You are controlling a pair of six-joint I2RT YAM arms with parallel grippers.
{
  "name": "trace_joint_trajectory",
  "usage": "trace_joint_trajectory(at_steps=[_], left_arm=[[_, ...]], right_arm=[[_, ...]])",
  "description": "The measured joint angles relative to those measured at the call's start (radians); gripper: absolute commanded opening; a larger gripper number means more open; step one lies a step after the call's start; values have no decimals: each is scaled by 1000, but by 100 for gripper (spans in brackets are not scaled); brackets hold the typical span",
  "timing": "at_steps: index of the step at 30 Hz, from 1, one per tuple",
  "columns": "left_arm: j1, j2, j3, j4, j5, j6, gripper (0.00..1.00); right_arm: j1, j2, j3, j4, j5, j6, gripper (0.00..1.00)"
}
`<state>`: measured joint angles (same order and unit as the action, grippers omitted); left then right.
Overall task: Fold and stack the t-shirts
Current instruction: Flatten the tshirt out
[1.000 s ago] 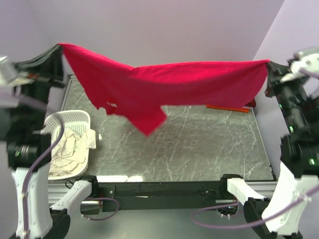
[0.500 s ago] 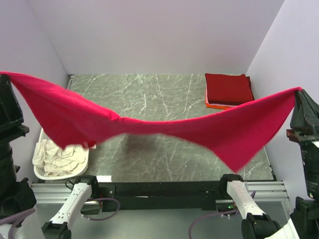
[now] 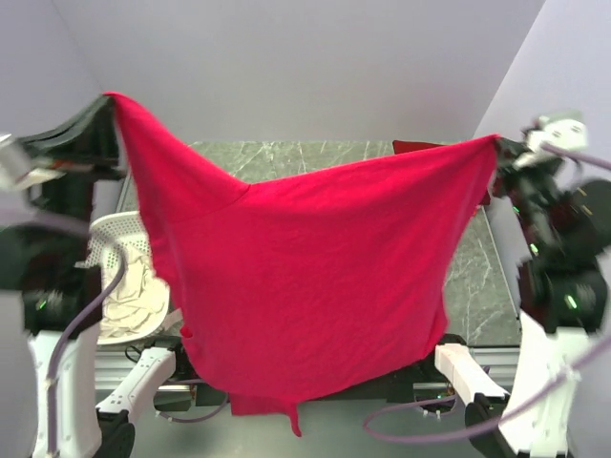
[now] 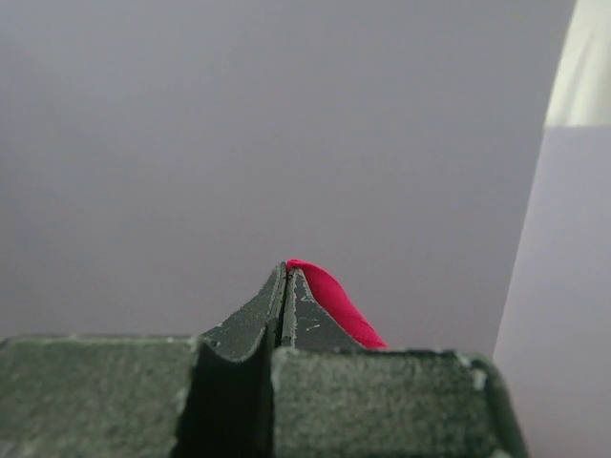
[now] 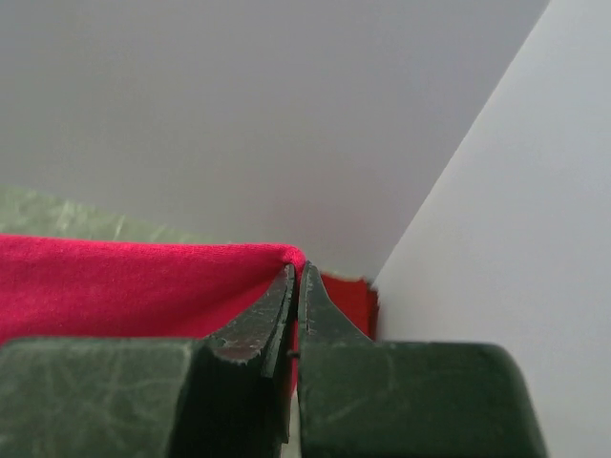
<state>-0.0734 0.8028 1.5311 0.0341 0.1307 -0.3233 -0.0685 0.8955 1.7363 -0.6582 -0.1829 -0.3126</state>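
The large crimson-red t-shirt (image 3: 305, 277) hangs spread in the air between both arms and covers most of the table. My left gripper (image 3: 107, 99) is shut on its upper left corner; in the left wrist view the cloth (image 4: 329, 298) shows at the shut tips (image 4: 287, 270). My right gripper (image 3: 500, 143) is shut on the upper right corner; in the right wrist view the cloth (image 5: 134, 281) stretches left from the tips (image 5: 296, 270). A folded dark red shirt (image 5: 346, 303) lies behind, at the far right; a sliver shows in the top view (image 3: 410, 146).
The white slotted laundry basket (image 3: 119, 239) stands at the table's left edge with cream-white cloth (image 3: 119, 301) in it. The grey marble table (image 3: 477, 277) shows at the right and far side. Lilac walls close in on three sides.
Both arms swung the shirt: a second ago it was stretched high at the back, then swept forward, nearer the camera, and now it hangs raised as a broad sheet facing the camera.
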Motion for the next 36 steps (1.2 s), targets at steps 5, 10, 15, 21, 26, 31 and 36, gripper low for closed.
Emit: trace_joint_trajectory(at_steps=[5,10,15,21,26,31,36], left_arm=[[0,67,-232,82,-23,-2,0],[0,236,-478,192,-35,-13,0],[0,531,-556,257,-39,-33,0],[3,877,-407,275,-10,-64,0],[12,1008,-271,271,3,-67,0],[32,1011,-217,268,12,-63,0],[58,1010,-194,266,15,-55,0]], right_arm=[[-1,61,-256,114,-21,0,0],[-2,172,-521,251,-54,-17,0],[-2,373,-663,364,-77,-56,0],[-2,683,-603,446,-69,-94,0],[-2,802,-528,475,-55,-103,0],[-2,808,-481,487,-54,-105,0],[-2,816,-420,489,-58,-103,0]])
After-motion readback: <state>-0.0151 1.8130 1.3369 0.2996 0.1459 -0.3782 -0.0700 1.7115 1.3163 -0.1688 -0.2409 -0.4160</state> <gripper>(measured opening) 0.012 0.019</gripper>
